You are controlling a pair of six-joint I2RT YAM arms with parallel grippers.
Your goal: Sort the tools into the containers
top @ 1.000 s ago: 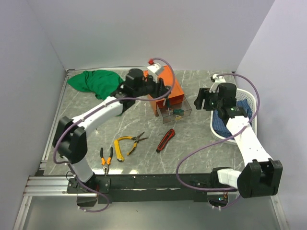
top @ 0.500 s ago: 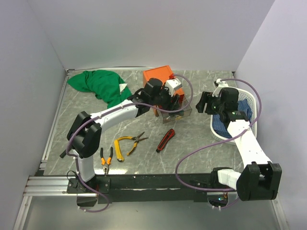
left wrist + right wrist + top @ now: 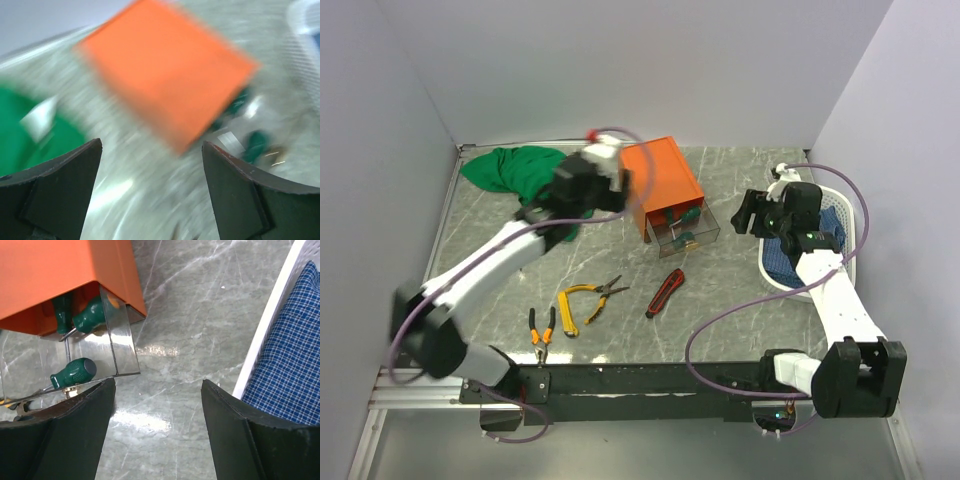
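Marble table (image 3: 740,320) from above: 2 pliers (image 3: 578,291) and a knife (image 3: 665,292) lie before the orange box (image 3: 665,180), with green cloth (image 3: 515,170) and basket (image 3: 767,268) flanking.
Left wrist: left gripper (image 3: 150,150) gaping, empty, facing the orange box.
Right wrist: right gripper (image 3: 157,385) spread, empty, beside the drawer (image 3: 120,347) holding green screwdrivers (image 3: 74,372).

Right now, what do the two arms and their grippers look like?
Left arm and right arm: white link shells, black joint housings, a purple cable looping along each. Left gripper and right gripper: broad matte-black wedge-shaped fingers. No markings legible.
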